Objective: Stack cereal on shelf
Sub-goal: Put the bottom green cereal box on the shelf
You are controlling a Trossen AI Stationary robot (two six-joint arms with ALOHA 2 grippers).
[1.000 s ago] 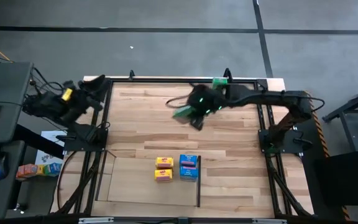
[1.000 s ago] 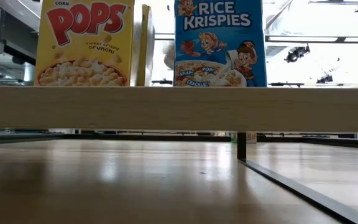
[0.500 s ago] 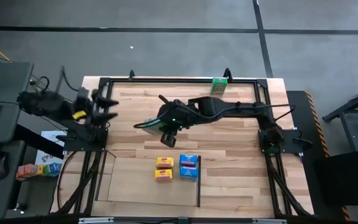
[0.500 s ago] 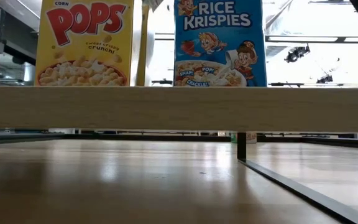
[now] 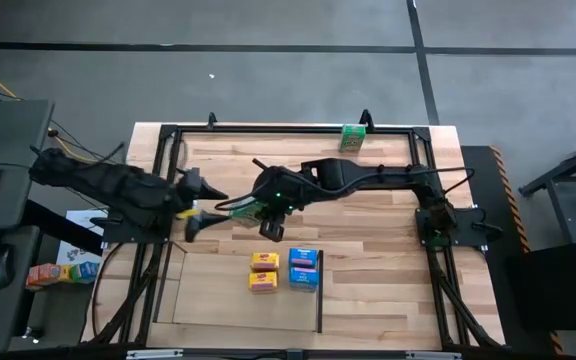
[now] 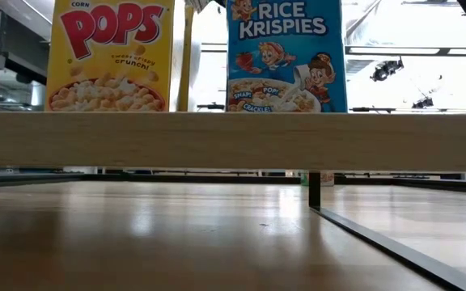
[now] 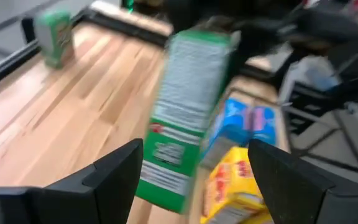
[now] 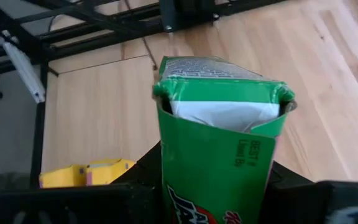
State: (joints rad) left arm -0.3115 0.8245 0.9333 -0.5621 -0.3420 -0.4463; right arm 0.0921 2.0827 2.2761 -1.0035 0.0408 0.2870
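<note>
With my right end effector (image 5: 265, 212) gripping the green box (image 8: 219, 146), I'd align the left end effector (image 5: 200, 213), wide open, squarely before taking it.

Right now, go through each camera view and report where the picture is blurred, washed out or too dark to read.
Left wrist view: motion blur smears the green cardboard cereal box. Low view: bright backlight behind the yellow Corn Pops box washes out the room. Right wrist view: sharp on the green box, the right tool's fingers dark. High view: evenly lit, the left arm slightly smeared.

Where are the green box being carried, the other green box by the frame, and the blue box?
carried green box (image 8: 219, 155), right wrist view, front face
other green box (image 5: 352, 137), high view, top
blue box (image 5: 304, 268), high view, top face
</note>
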